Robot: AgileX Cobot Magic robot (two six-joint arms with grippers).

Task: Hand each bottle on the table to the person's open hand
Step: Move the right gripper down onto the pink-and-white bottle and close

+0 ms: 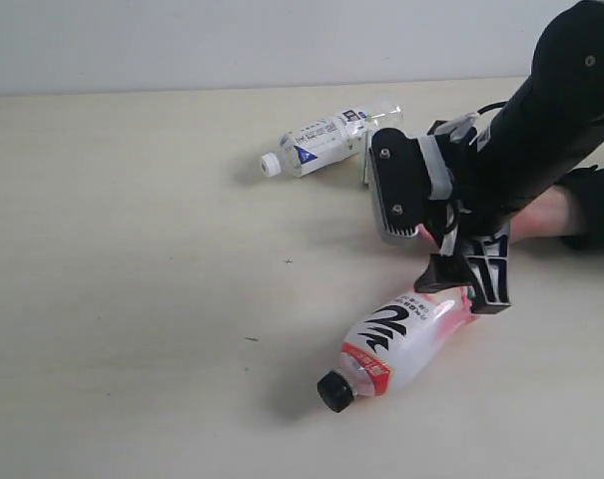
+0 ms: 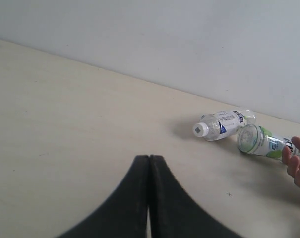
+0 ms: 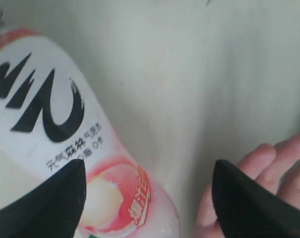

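On the far left, the left gripper [image 2: 149, 159] has its two fingers pressed flat together, and they hold nothing. It hangs over a bare part of the table [image 1: 132, 249], well apart from the bottles. Going right, the bottle with the white and blue label [image 1: 316, 143] lies on its side near the back of the table. The green bottle [image 2: 261, 141] lies just beside it. Closer to us lies the black-capped bottle [image 1: 396, 344], with its cap pointing left. The right gripper [image 1: 471, 282] hovers over the fat end of this bottle. Its fingers [image 3: 239, 198] are spread wide and grip nothing yet. One finger sits over the bottle, not beside it. The person's open hand [image 1: 546, 215] waits on the table just to the right, very near the other finger. We think the job now is to grab the black-capped bottle. To do it well, we should slide over a little so the bottle sits right in the middle of the gap. Then we go down and squeeze gently, because the round plastic may roll or slip. We must take care not to pinch the person.
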